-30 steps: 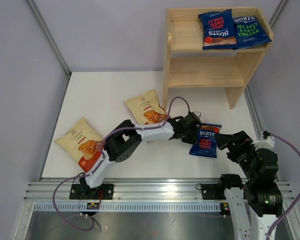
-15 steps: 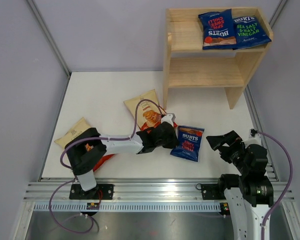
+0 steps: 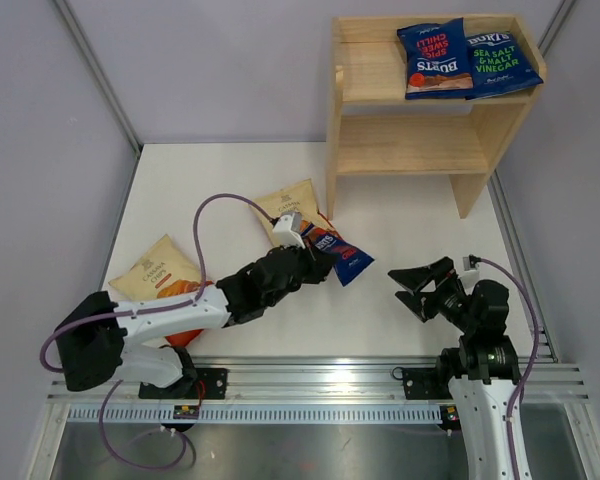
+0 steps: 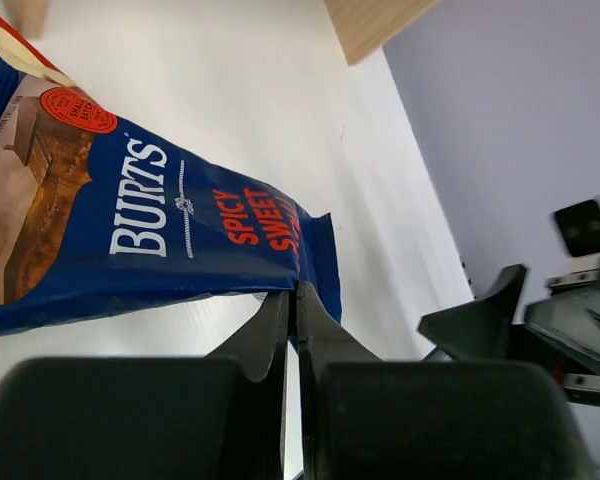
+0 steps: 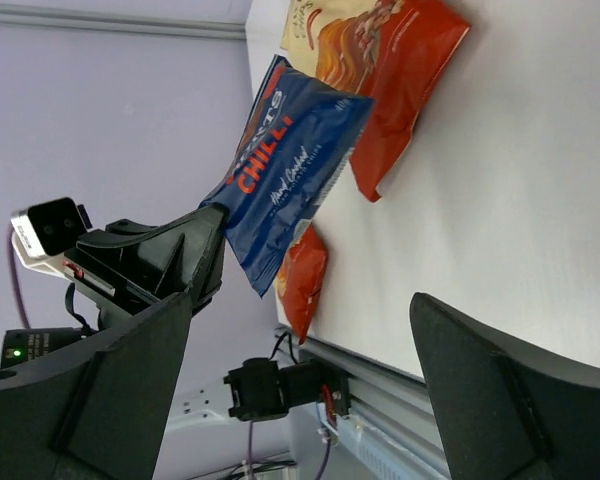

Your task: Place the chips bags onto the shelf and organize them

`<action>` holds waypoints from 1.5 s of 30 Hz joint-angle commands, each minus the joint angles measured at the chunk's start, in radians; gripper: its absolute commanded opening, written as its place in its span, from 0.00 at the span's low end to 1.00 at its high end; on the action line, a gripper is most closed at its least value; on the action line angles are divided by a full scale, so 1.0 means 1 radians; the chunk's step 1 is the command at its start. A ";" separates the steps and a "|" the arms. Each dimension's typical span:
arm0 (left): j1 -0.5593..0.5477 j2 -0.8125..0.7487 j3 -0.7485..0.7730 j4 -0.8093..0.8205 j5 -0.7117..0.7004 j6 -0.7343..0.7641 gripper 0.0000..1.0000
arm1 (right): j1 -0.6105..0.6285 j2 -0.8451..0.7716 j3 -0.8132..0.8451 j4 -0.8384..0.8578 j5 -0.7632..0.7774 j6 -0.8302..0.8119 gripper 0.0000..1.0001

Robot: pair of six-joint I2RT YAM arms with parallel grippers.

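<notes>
- Left of frame: a cream-and-red crisp bag (image 3: 158, 282) lies flat on the counter (image 3: 220, 180). It is probably light and puffy, with slippery film and crushable contents.
- Centre: the left end effector (image 4: 292, 300) is pinched tight on the long side edge of the blue Burts Spicy Sweet Chilli bag (image 4: 180, 230), held tilted over a second cream bag (image 3: 288, 208). The flat end seam looks like the safest hold.
- Lower right: the right end effector (image 3: 414, 288) gapes wide and grips nothing.
- Upper right: the shelf (image 3: 400, 150) carries another Burts chilli bag (image 3: 435, 58) and a Burts Sea Salt & Malt Vinegar bag (image 3: 502, 62) on its top tier.

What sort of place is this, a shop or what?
Probably a robotics lab test cell, not a shop: left arm and right arm bolted to a metal rail, plain walls around a white table, and one small wooden shelf.
</notes>
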 commanded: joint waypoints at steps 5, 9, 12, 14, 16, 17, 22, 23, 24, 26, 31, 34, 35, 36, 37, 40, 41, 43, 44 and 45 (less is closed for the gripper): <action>-0.004 -0.178 -0.108 0.212 -0.176 0.022 0.00 | 0.004 0.093 -0.080 0.393 -0.162 0.276 0.96; -0.004 -0.221 -0.156 0.326 -0.159 0.086 0.00 | 0.009 0.208 -0.096 0.537 -0.188 0.375 0.94; -0.005 -0.239 -0.205 0.441 -0.129 0.108 0.00 | 0.067 0.268 -0.073 0.651 -0.155 0.431 0.94; -0.005 -0.246 -0.222 0.507 -0.110 0.109 0.00 | 0.120 0.325 -0.047 0.712 -0.112 0.438 0.94; -0.016 -0.246 -0.225 0.536 -0.092 0.123 0.00 | 0.175 0.404 -0.035 0.779 -0.084 0.438 0.94; -0.022 -0.241 -0.220 0.539 -0.089 0.132 0.00 | 0.208 0.431 -0.023 0.804 -0.044 0.438 0.94; -0.062 -0.230 -0.209 0.593 -0.056 0.177 0.00 | 0.398 0.590 0.039 0.901 0.091 0.376 0.93; -0.065 -0.229 -0.208 0.593 -0.055 0.177 0.00 | 0.403 0.604 0.056 0.912 0.106 0.378 0.92; -0.071 -0.230 -0.208 0.595 -0.055 0.178 0.00 | 0.403 0.615 0.066 0.913 0.115 0.375 0.92; -0.074 -0.229 -0.211 0.604 -0.038 0.178 0.00 | 0.412 0.641 0.083 0.935 0.140 0.378 0.92; -0.081 -0.201 -0.217 0.657 0.034 0.184 0.00 | 0.423 0.684 0.106 0.979 0.165 0.407 0.89; -0.088 -0.181 -0.223 0.697 0.063 0.194 0.00 | 0.444 0.693 0.122 0.973 0.165 0.419 0.77; -0.088 -0.167 -0.222 0.702 0.069 0.197 0.00 | 0.452 0.693 0.125 0.964 0.166 0.422 0.73; -0.090 -0.161 -0.219 0.706 0.085 0.201 0.00 | 0.456 0.690 0.123 0.955 0.171 0.427 0.67; -0.091 -0.155 -0.219 0.717 0.092 0.204 0.00 | 0.455 0.678 0.120 0.947 0.180 0.428 0.62; -0.093 -0.143 -0.217 0.723 0.114 0.217 0.00 | 0.456 0.635 0.114 0.901 0.209 0.418 0.43; -0.093 -0.149 -0.220 0.722 0.114 0.221 0.00 | 0.456 0.623 0.116 0.883 0.217 0.410 0.40; -0.093 -0.158 -0.237 0.708 0.106 0.227 0.00 | 0.456 0.595 0.107 0.864 0.241 0.401 0.32; -0.094 -0.164 -0.245 0.699 0.099 0.233 0.00 | 0.456 0.589 0.102 0.866 0.247 0.399 0.28; -0.093 -0.184 -0.254 0.687 0.080 0.238 0.05 | 0.456 0.583 0.100 0.870 0.254 0.381 0.26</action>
